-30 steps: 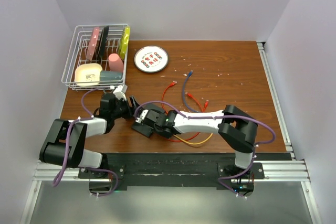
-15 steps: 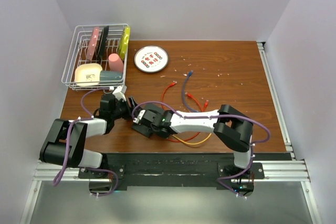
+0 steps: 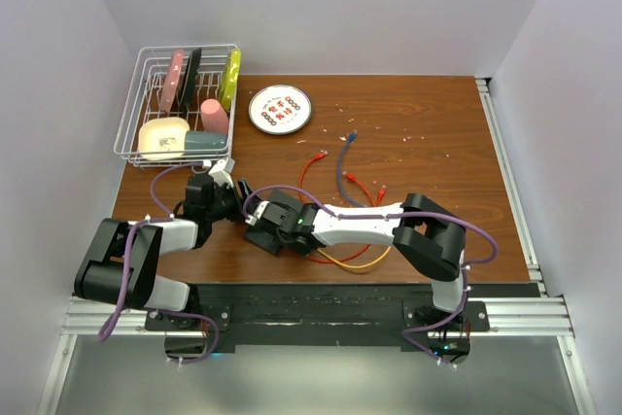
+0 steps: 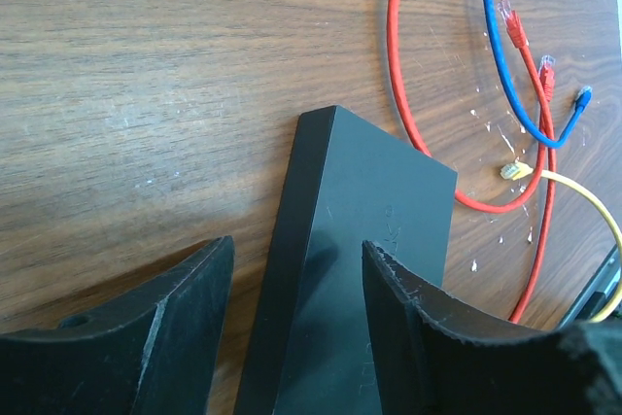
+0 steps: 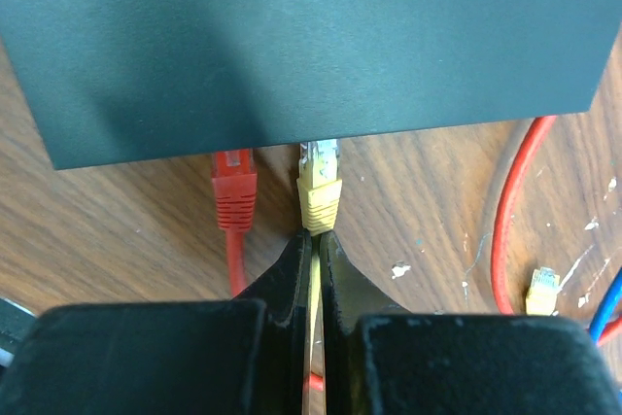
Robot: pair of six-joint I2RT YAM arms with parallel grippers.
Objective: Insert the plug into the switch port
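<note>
Switch (image 4: 379, 182): thin flat box, matte black, sharp square corners, faint scuffs on the lid; it lay flat on the surface (image 3: 437, 143) near the front edge, left of centre, between the two arms; the surface was glossy dark brown wood grain, dotted with white specks. Left pincer (image 4: 298, 245), with blunt black plastic fingers (image 4: 185, 328) of grainy finish, stood part-spread astride one end of the switch; a shadowed gap showed on one side, no firm hold visible. Right pincer (image 5: 313, 238) was squeezed tight on the yellow plug (image 5: 319, 196) at the back of its rubber boot; the plug's clear tip met the switch's narrow edge; whether it sat in a port could not be told. Red plug (image 5: 234, 191), same moulded shape, sat just beside it, its tip at that same edge. Pale lettering on the switch lid was cut off at the top of the right wrist view; unreadable. Loose cords lay curled on the wood: red cord (image 4: 394, 65), blue cord (image 4: 496, 55), yellow cord (image 4: 583, 191). Far back: white wire rack (image 3: 190, 47) holding pink, black, yellow and cream items; round white plate (image 3: 258, 109) with red and black ring marks, no legible words.
</note>
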